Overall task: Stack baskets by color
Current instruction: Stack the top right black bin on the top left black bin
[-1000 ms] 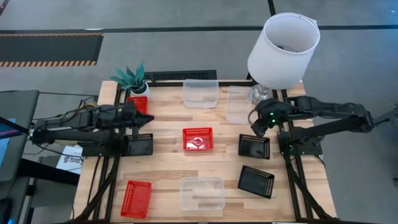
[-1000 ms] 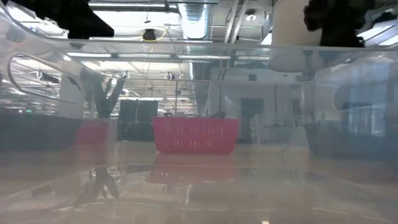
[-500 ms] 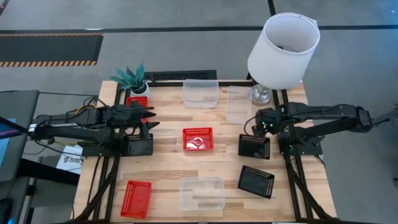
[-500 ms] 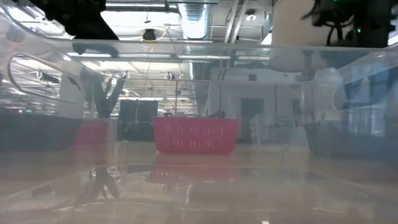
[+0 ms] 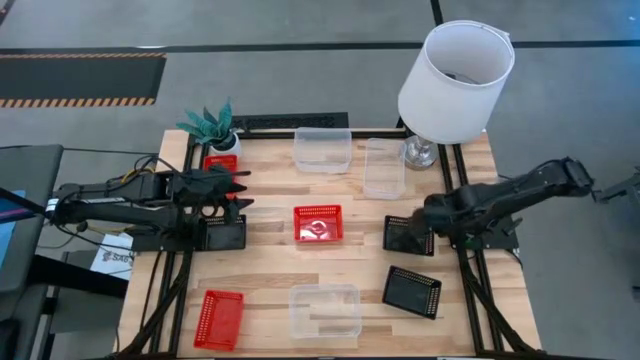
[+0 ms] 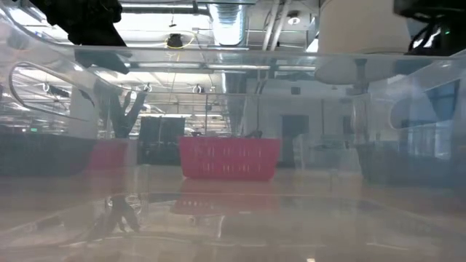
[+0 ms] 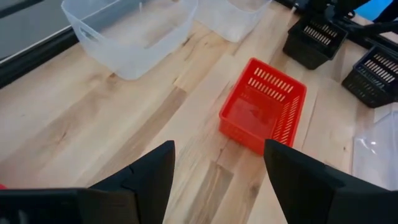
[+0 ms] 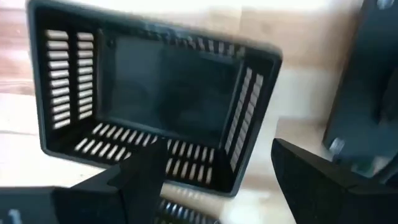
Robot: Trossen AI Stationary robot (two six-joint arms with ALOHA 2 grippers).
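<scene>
Just beyond spread right hand (image 8: 214,180): black basket (image 8: 155,102), untouched; left hand (image 7: 217,168) spread, red basket (image 7: 264,107) ahead.

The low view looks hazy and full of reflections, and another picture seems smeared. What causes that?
Low view: the camera looks through a clear basket close to the lens, so ceiling lights glare on its walls and the red basket beyond looks washed out. Right wrist view: the black basket is streaked with blur. High view: sharp and evenly lit.
</scene>
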